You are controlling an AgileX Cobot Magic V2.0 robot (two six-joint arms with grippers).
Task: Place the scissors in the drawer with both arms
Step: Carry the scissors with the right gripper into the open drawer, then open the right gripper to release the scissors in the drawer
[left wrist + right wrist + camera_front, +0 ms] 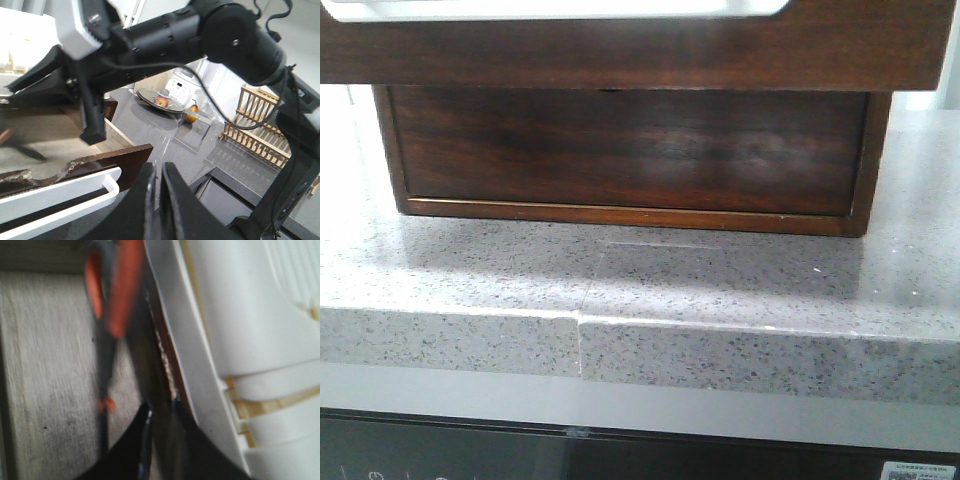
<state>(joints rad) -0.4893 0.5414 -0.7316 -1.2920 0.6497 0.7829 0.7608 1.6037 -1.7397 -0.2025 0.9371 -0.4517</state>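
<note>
Orange-handled scissors (112,300) lie on the open reddish-brown wooden drawer's (55,135) floor; right gripper (160,415) nearly closed, apparently empty. Left gripper (157,172) closed, empty. Likely next: withdraw, push shut.

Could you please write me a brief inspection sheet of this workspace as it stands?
Surface: grey speckled stone counter, with a seam across the front edge.
Job's things: dark wooden drawer pulled open above the cabinet; orange-handled scissors lie over the drawer's pale wooden floor, blurred.
Clutter: plate with fruit, white cooker, wooden rack on the far counter.
Grippers: left pincer nearly shut, holding nothing, near the drawer's white rim; right pincer tips close together, grip unclear.
Cables: black cable hanging along the right arm.
Surroundings: dark appliance panel below the counter.
</note>
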